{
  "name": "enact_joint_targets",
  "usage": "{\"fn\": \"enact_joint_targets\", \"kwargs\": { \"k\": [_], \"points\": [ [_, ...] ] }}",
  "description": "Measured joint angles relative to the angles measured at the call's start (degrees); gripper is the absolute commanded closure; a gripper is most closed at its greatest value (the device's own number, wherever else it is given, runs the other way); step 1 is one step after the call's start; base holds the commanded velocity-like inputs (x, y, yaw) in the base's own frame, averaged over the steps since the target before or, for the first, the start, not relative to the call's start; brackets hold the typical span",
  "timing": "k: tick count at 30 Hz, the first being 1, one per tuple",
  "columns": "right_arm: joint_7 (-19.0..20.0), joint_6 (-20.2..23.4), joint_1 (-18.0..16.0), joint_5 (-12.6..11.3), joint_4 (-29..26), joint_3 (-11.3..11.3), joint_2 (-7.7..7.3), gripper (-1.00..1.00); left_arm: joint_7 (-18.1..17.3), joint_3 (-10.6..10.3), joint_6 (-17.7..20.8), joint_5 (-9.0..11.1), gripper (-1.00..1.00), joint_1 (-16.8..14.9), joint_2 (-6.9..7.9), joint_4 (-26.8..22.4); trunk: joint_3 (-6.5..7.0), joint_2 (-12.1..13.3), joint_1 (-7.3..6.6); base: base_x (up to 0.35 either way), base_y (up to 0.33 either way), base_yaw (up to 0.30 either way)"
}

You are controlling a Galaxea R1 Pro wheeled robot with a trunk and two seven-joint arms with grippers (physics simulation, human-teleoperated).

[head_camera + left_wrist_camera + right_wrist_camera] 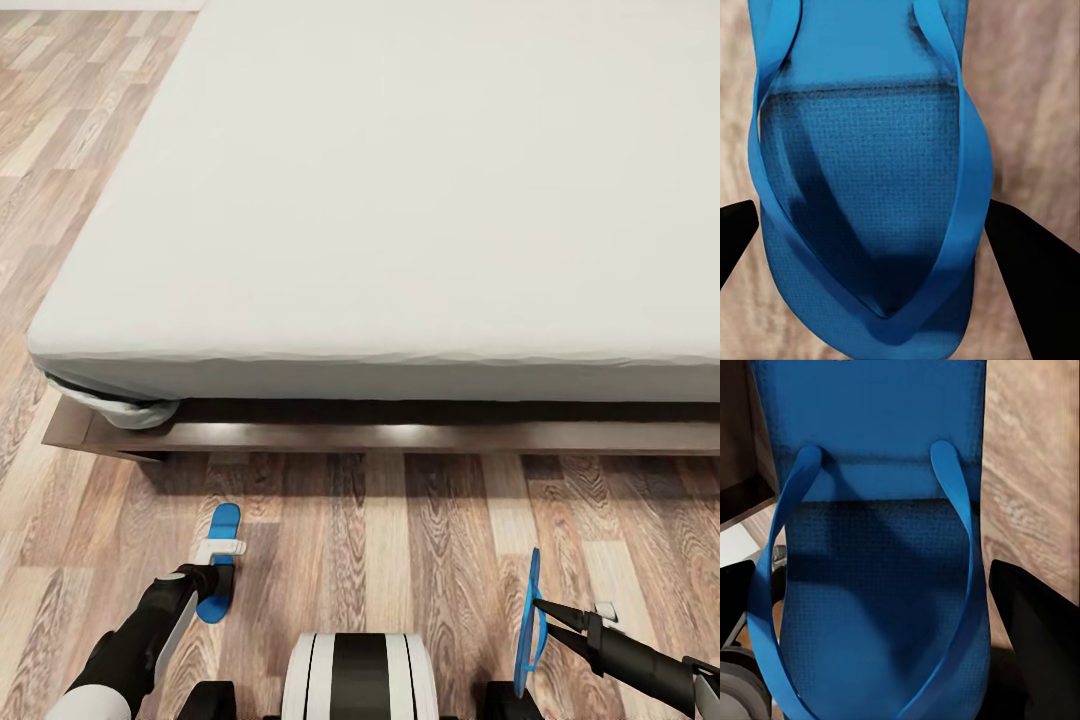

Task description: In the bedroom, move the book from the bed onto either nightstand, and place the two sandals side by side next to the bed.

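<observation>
Each blue sandal is pinched between the fingers of a gripper over the floor [400, 560] near the foot edge of the bed [400, 250], the left sandal [221, 560] flat in the left gripper [215, 578], the right sandal [529, 625] on edge in the right gripper [541, 614], so the right one is judged likely to topple or land well apart from its mate if released tilted.

Brown wood-plank floor [420, 540] with pale and darker boards, a shadow band along its far edge.
</observation>
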Motion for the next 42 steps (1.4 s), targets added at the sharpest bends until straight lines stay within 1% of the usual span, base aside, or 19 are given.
{"fn": "enact_joint_targets", "kwargs": {
  "k": [15,17,18,25,30,42],
  "points": [
    [0.0,0.0,0.0,0.0,0.0,0.0,0.01,1.0,0.0,0.0,0.0,0.0,1.0,0.0,0.0,0.0,0.0,0.0,0.0,0.0,0.0,0.0],
    [0.0,0.0,0.0,0.0,0.0,0.0,-0.01,1.0,0.0,0.0,-1.6,0.0,1.0,0.0,0.0,1.3,0.44,0.0,-0.06,0.0,0.0,0.0],
    [0.0,0.0,0.0,0.0,0.0,0.0,-0.01,1.0,0.0,0.0,-1.7,0.0,1.0,0.0,0.01,1.6,0.66,0.0,-0.08,0.0,0.0,0.0],
    [0.0,0.0,0.0,0.0,0.0,0.0,0.04,1.0,0.1,0.0,-1.6,0.0,1.0,0.0,0.01,1.6,0.67,0.0,-0.07,0.0,0.0,0.0],
    [0.0,0.0,0.0,0.0,0.0,0.0,0.03,1.0,0.1,-0.1,-1.7,0.2,1.0,0.0,0.03,2.1,1.76,0.1,-0.18,0.0,0.0,0.0],
    [0.0,0.0,0.0,0.0,0.0,0.0,0.03,1.0,0.1,-0.1,-1.7,0.2,1.0,0.0,0.03,2.2,1.77,0.1,-0.18,0.0,0.0,0.0]
  ]
}}
